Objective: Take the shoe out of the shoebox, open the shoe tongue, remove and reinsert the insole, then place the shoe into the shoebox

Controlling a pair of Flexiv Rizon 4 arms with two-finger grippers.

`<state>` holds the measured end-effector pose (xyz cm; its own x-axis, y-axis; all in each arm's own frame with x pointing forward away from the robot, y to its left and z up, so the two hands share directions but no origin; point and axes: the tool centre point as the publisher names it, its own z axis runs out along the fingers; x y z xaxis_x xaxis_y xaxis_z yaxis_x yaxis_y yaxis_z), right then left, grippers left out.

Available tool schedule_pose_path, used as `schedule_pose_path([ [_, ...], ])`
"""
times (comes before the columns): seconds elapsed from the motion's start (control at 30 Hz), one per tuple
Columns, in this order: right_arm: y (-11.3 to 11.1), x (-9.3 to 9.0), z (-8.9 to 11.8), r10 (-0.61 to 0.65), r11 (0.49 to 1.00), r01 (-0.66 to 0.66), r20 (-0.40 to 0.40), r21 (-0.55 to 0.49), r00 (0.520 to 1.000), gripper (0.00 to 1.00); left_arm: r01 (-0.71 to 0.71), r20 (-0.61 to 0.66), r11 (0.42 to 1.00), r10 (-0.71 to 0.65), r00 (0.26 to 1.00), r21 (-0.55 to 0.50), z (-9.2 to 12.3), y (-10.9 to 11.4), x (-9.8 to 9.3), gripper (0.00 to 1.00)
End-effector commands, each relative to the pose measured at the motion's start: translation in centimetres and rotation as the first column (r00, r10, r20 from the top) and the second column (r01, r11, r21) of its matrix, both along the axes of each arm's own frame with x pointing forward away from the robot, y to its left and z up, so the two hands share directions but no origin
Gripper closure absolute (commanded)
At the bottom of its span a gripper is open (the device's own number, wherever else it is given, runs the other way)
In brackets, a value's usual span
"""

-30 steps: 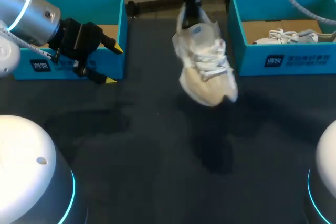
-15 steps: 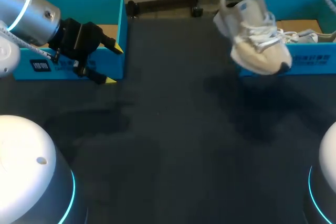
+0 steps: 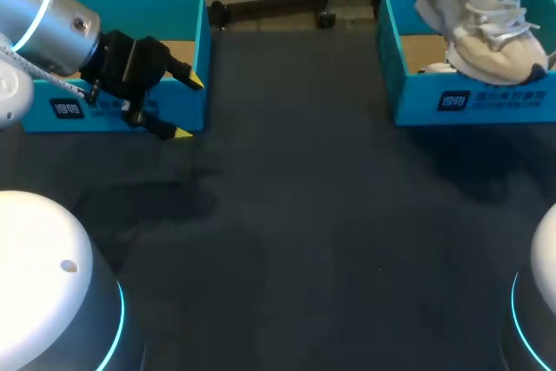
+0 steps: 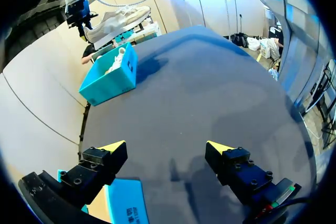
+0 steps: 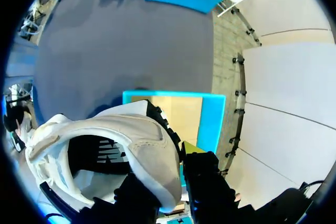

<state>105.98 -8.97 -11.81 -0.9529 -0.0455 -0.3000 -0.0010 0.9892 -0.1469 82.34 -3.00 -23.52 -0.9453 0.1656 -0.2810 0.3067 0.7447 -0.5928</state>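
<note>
Shoe [image 3: 486,41] now above shoebox [image 3: 504,103]; wrist view: heel pinched.

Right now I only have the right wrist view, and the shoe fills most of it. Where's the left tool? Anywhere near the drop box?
Observer: No. The left tool is at the front corner of the left shoebox, across the table, open and empty.
Operator: Anything in the right box that the shoe hides from me?
Observer: Yes. The head view shows a bit of a second shoe lying in the right shoebox, under the held shoe.
Operator: How does it hang?
Observer: In the head view its toe points down toward the box's front wall, with the heel uppermost.
</note>
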Motion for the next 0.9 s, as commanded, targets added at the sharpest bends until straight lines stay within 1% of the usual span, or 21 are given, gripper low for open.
schedule_pose_path([
  [0.03,-1.8,1.9,0.2,-0.070,0.995,0.069,-0.001,0.073,0.998,1.00,0.000,0.001,1.000,0.000,1.000,0.003,0.0,0.0,-0.1,0.00],
  [0.83,-1.8,1.9,0.2,-0.070,0.995,0.069,-0.001,0.073,0.998,1.00,0.000,0.001,1.000,0.000,1.000,0.003,0.0,0.0,-0.1,0.00],
  [0.9,-2.9,2.6,0.2,-0.074,0.995,0.073,0.004,0.067,0.997,1.00,0.000,0.001,1.000,0.000,1.000,0.003,0.0,0.0,-0.1,0.00],
])
